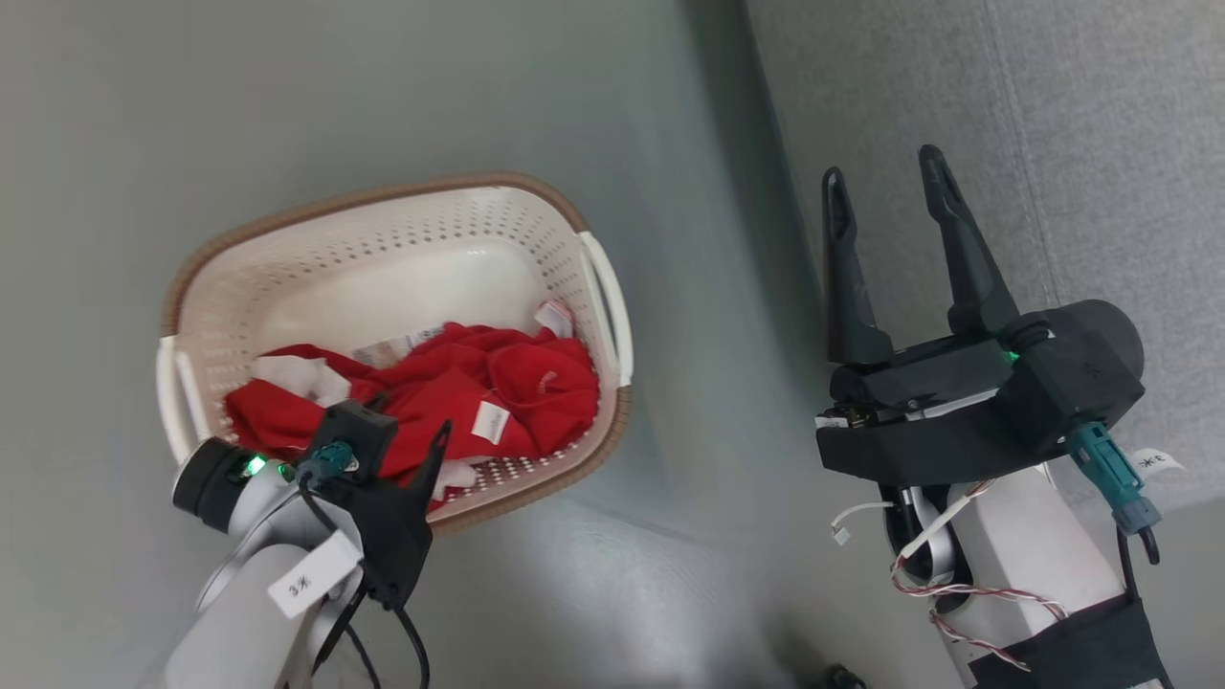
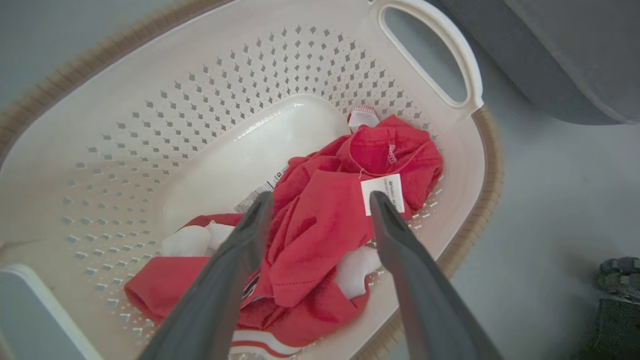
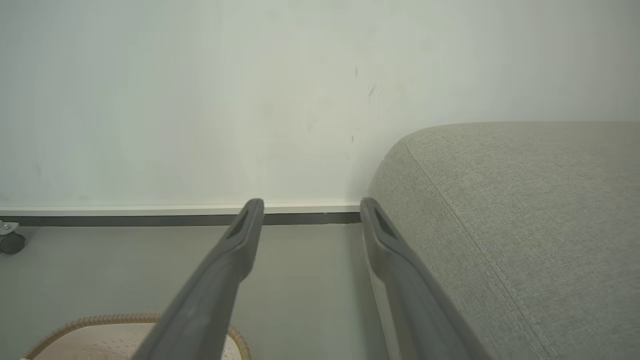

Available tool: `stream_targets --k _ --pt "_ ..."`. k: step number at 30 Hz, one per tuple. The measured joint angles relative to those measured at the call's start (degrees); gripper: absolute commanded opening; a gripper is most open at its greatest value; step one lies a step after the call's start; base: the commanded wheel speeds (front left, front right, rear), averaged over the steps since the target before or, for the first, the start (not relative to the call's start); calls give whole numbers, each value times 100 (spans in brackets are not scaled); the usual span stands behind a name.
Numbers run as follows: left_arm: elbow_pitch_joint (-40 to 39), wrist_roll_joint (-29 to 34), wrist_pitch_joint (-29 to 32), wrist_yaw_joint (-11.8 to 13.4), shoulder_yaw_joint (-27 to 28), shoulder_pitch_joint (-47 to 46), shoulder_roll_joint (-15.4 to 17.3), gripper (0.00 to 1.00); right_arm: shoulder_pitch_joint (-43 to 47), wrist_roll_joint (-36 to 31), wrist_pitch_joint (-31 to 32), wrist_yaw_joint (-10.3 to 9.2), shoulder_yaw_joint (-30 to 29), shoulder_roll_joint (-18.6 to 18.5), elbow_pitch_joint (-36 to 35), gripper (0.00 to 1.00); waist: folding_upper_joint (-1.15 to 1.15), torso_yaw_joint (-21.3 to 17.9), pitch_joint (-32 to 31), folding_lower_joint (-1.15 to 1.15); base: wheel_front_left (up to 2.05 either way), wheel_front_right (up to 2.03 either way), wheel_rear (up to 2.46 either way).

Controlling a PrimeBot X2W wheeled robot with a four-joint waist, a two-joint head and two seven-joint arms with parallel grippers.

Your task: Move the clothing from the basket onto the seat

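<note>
The cream basket (image 1: 383, 196) with a brown rim stands on the floor left of the grey seat (image 1: 1053, 144). The red clothing (image 1: 478, 383) with white trim and tags lies bunched at the basket's near side. My left gripper (image 1: 421, 450) hangs over the near rim, pointing in. In the left wrist view the left gripper (image 2: 321, 197) is open, its fingers well above the clothing (image 2: 310, 235), still above the basket (image 2: 150, 125). My right gripper (image 1: 882, 167) is open and holds nothing, at the seat's edge. The right gripper (image 3: 311, 202) points toward the wall, beside the seat (image 3: 525, 200).
Grey floor (image 1: 670, 478) runs between the basket and the seat. A pale wall with a baseboard (image 3: 150, 212) stands ahead of the right gripper, with a caster wheel (image 3: 10, 242) at its foot. A dark object (image 2: 620, 280) sits on the floor right of the basket.
</note>
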Motion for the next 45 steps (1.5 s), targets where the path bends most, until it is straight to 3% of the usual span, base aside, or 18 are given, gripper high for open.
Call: stream_targets --k 13,26,27,28,29,45 --pt "905 -67 673 -101 12 -436 8 100 0 10 0 -1 91 74 -65 100 0 -478 457 0 0 0 0" --pt "1674 -376 1311 -143 266 -936 -12 100 -69 26 0 -41 180 123 -133 100 -1 -653 846 0 0 0 0" --pt "1726 -380 1317 -143 278 -951 -18 58 -100 27 0 -41 185 127 -131 100 0 -661 857 0 0 0 0" --pt "1755 -392 1333 -143 286 -957 -26 39 -114 27 0 -41 185 130 -132 100 -1 -667 864 0 0 0 0" --pt "1778 -409 1336 -143 292 -967 -38 1 -114 27 0 -41 187 131 -131 100 -1 -671 869 0 0 0 0" --pt "2012 -605 1172 -227 279 -1215 -298 0 -127 64 0 -42 56 141 4 100 -1 -583 727 -1 0 0 0"
